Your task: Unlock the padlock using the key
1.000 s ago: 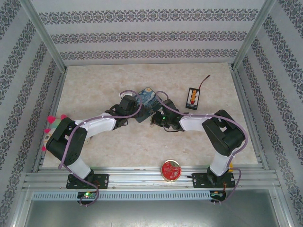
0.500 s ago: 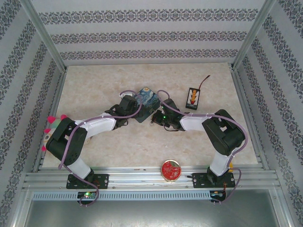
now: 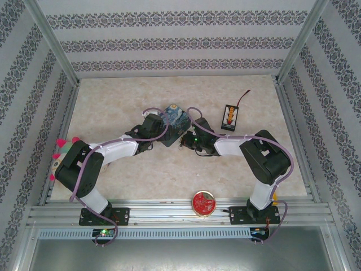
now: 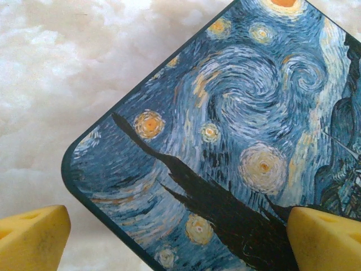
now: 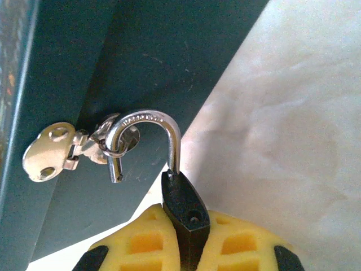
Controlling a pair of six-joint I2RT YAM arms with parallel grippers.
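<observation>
The padlock [image 5: 183, 206] body is pinched by the right tool [image 5: 189, 243] beside the painted tin [image 4: 225, 141], its shackle [image 5: 148, 121] sprung free and hooked through the tin's latch [image 5: 113, 141]. It is best unhooked by a gentle sideways turn. The left tool [image 4: 177, 240] is spread wide around the tin's corner. The shackle's stamped lettering cannot be read.

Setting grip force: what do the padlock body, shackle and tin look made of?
Padlock body: dark matte, probably coated metal. Shackle: polished silvery metal, glinting, with stamped lettering. Tin: likely thin sheet metal, glossy printed swirls, rounded corner.
</observation>
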